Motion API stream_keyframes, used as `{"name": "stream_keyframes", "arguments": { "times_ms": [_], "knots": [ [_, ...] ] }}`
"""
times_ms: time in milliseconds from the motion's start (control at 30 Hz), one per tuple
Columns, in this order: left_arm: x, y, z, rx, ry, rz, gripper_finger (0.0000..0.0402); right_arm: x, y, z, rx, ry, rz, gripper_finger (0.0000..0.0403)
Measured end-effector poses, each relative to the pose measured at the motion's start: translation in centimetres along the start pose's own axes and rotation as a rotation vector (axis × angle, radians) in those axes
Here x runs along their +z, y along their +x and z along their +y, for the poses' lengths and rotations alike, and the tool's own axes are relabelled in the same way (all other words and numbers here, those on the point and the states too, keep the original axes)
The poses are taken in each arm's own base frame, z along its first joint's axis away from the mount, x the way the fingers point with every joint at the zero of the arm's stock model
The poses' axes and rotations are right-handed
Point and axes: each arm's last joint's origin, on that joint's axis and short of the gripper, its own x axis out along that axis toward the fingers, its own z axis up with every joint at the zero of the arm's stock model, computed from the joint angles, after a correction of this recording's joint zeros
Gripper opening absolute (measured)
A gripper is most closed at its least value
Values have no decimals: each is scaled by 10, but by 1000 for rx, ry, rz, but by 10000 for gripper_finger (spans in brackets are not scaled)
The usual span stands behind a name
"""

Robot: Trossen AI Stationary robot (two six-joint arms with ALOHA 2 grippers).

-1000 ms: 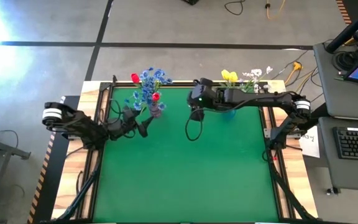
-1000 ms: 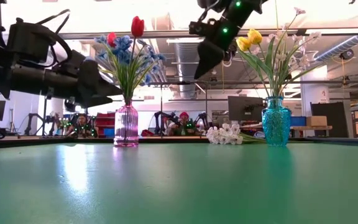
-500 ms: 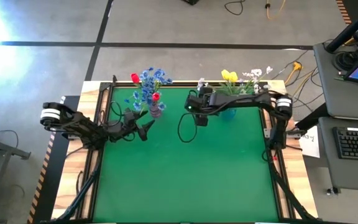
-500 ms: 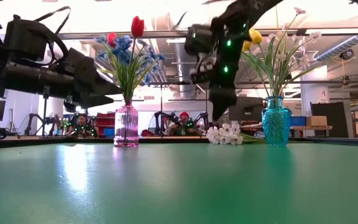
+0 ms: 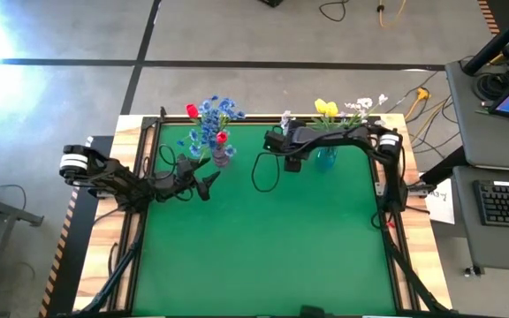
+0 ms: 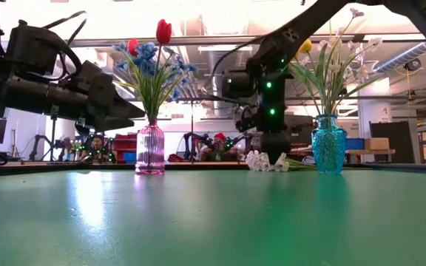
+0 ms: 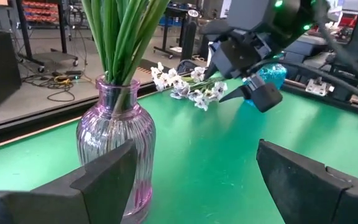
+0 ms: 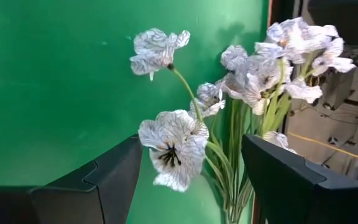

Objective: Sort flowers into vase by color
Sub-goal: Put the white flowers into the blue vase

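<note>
On the green table point(image 5: 263, 247), the pink vase point(image 6: 150, 148) holds blue clusters and red tulips point(image 6: 163, 31); the teal vase point(image 6: 329, 143) holds yellow tulips and white sprays. The left gripper point(image 5: 203, 181) waits beside the pink vase, jaws wide, empty. The right gripper point(image 8: 185, 180), jaws apart, straddles the loose white spray point(image 8: 173, 146) lying near the teal vase, seemingly not yet gripping it.

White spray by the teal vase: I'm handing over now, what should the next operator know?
Right gripper: open, down over the loose white blossom spray lying on the green table; nothing held.
Left gripper: open, waiting beside the pink ribbed glass vase.
Done: blue clusters and red tulips in the pink vase; yellow tulips and white sprays in the teal glass vase.
Left: grasp the spray, put it in the teal vase.
</note>
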Motion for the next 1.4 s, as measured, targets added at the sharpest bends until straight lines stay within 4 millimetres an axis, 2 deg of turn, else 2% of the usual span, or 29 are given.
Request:
{"name": "stream_keyframes", "arguments": {
  "times_ms": [233,767,933,1167,1400],
  "knots": [
    [0,0,0,3,7,-3,316,4,17,2,-3,-48,9,228],
    [0,1,0,5,11,0,316,6,19,0,-4,-77,-13,94],
    [0,1,0,6,11,0,316,7,19,3,81,-70,-50,65],
    [0,1,0,7,18,-1,316,20,8,10,167,-61,-158,44],
    [1,1,0,8,17,-2,316,42,-19,11,154,-95,-294,44]
  ]
}}
